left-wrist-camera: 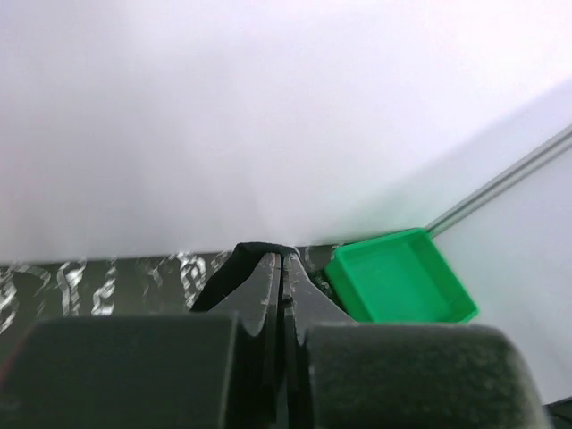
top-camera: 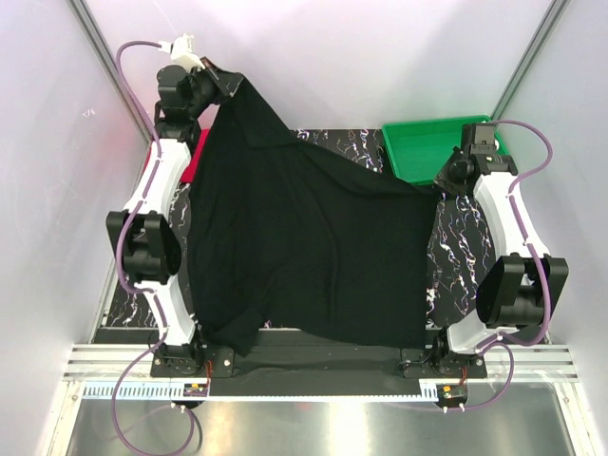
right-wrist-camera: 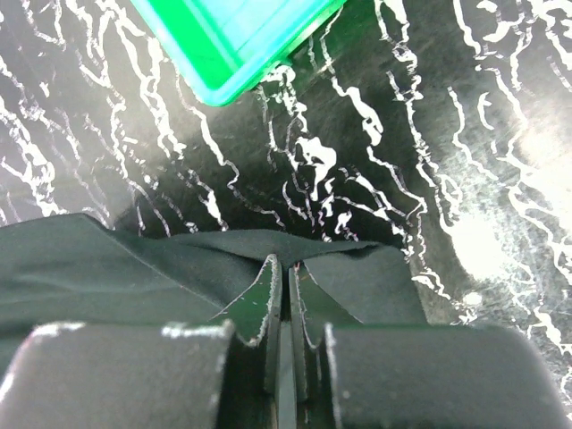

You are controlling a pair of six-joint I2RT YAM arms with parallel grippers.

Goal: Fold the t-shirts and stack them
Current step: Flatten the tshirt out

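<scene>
The black t-shirt (top-camera: 304, 247) hangs spread between both arms and covers most of the table. My left gripper (top-camera: 215, 72) is raised at the far left and shut on one upper corner of it. In the left wrist view a fold of black cloth (left-wrist-camera: 219, 277) is pinched at the gripper (left-wrist-camera: 280, 257). My right gripper (top-camera: 441, 182) is lower, at the right, shut on the shirt's other edge. In the right wrist view the cloth (right-wrist-camera: 107, 259) bunches at the gripper (right-wrist-camera: 286, 264). A sliver of the pinkish-red t-shirt (top-camera: 199, 154) shows beside the left arm; the rest is hidden.
A green plastic tray (top-camera: 432, 144) stands at the back right, just behind the right gripper, also seen as the tray (left-wrist-camera: 398, 277) and tray corner (right-wrist-camera: 237, 40). The black marbled mat (top-camera: 458, 249) shows to the right of the shirt. White walls enclose the sides and back.
</scene>
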